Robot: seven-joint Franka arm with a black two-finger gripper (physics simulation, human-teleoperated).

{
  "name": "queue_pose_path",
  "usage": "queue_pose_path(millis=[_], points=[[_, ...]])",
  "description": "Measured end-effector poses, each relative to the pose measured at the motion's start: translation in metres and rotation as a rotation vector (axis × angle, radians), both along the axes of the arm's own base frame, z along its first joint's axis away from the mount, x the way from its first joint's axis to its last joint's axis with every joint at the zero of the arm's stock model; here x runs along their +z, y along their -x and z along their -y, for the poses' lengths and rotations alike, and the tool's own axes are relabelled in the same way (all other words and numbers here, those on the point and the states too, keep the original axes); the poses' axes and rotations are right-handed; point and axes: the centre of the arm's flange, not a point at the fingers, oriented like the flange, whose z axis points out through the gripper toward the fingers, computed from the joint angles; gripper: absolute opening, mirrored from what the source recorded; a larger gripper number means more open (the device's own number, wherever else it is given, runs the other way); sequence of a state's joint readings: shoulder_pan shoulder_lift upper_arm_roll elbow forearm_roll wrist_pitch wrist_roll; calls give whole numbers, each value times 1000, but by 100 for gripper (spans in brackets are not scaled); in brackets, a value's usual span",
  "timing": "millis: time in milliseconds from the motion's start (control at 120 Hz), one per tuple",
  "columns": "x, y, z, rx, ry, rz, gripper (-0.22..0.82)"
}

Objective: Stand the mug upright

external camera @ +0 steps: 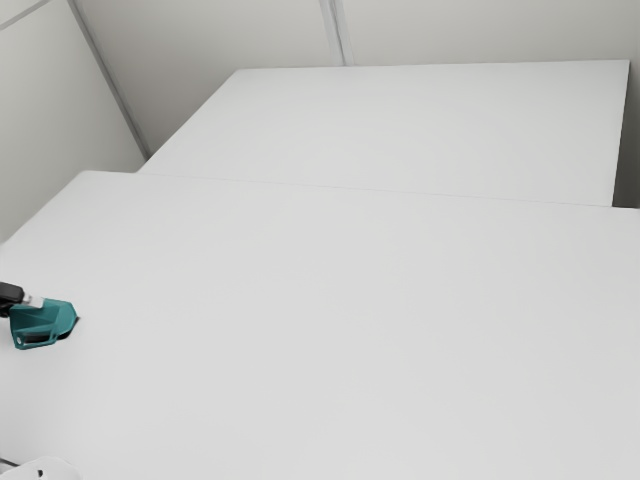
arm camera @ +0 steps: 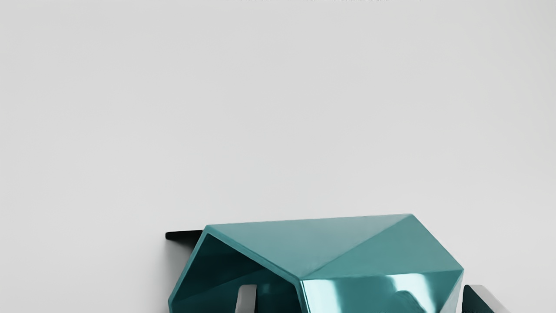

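Lying on its side, the teal mug [external camera: 60,314] is at the left edge of the exterior view, below the middle, on the white desk [external camera: 330,330]. The claw [external camera: 34,301] is right at it, fingers spread: in the wrist view one finger [arm camera: 246,300] reaches into the mug's open mouth, the other stands just past its base. A rounded white object [external camera: 48,471] sits in the exterior view's lower left corner.

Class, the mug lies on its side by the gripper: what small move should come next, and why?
Probably ease the gripper shut, gently: its fingers stand apart, one at the open mouth of the tipped mug, the other just past its base, so closing may catch it for turning upright.
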State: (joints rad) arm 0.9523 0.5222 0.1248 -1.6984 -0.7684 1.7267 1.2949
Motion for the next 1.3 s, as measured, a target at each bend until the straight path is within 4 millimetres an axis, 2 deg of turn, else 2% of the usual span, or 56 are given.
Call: queue_pose_path(millis=[92,175,292,442,600,733,775,875,942,992,1133,1300], points=[[5,-5,1,-11,-16,13,19],[15,-10,2,-22,-38,28,7],[40,-30,15,-64,-67,72,-6],[50,-50,32,-109,-71,102,-12],[50,-59,44,-123,-71,100,-16],[76,-73,74,-155,-108,106,-17],[86,-87,91,-184,-132,102,-18],[114,-133,147,-289,-221,76,-18],[135,-163,195,-377,-316,37,-18],[146,-178,231,-431,-397,-6,-18],[163,-185,319,-507,-633,-101,-18],[164,-179,409,-505,-812,-124,-18]])
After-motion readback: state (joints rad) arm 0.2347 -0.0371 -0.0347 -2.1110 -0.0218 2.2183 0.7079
